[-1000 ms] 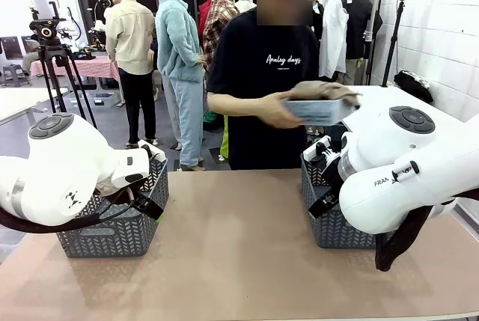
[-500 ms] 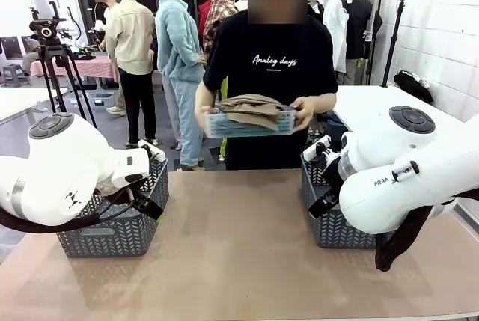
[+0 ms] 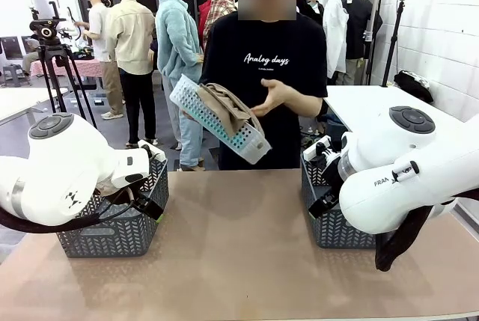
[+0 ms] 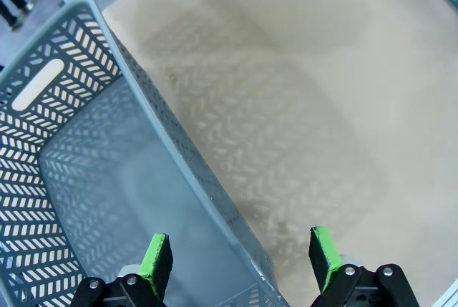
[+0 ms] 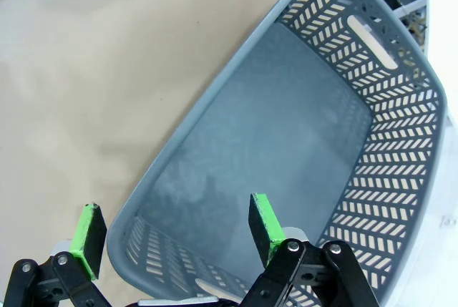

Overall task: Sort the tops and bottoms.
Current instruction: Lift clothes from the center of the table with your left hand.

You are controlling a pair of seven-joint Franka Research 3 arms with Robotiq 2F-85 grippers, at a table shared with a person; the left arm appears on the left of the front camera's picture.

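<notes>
L hand (image 4: 238,242), bottom of its wrist view: green pads wide apart, nothing btwn them. It hangs above the long rim of the L basket (image 4: 79,99), one pad over the inside, the other over the worktop (image 4: 322,71). The basket is grey plastic w/ herringbone slots and a handle cut-out at upper left. Its floor shows bare.

R hand (image 5: 174,210), bottom of its own view: pads apart too, gripping nothing. It hangs above the near corner of the R basket (image 5: 401,142), one pad over the worktop, the other over the inside. Same grey slotted make, floor bare.

Front view: L basket sits lower left, R basket right of centre, well apart, each partly hidden by a white arm. Plain tan worktop lies btwn them.

Far side, upper centre: a person (image 3: 262,59) in a black T-shirt holds a white perforated tray (image 3: 193,109), tilted steeply, low end toward frame right. A tan top (image 3: 224,104) lies crumpled in it, spilling over the rim. Teal shows thru the holes near the low end; can't tell what it is. The person's open palm (image 3: 273,98) is just beside the tan top.
</notes>
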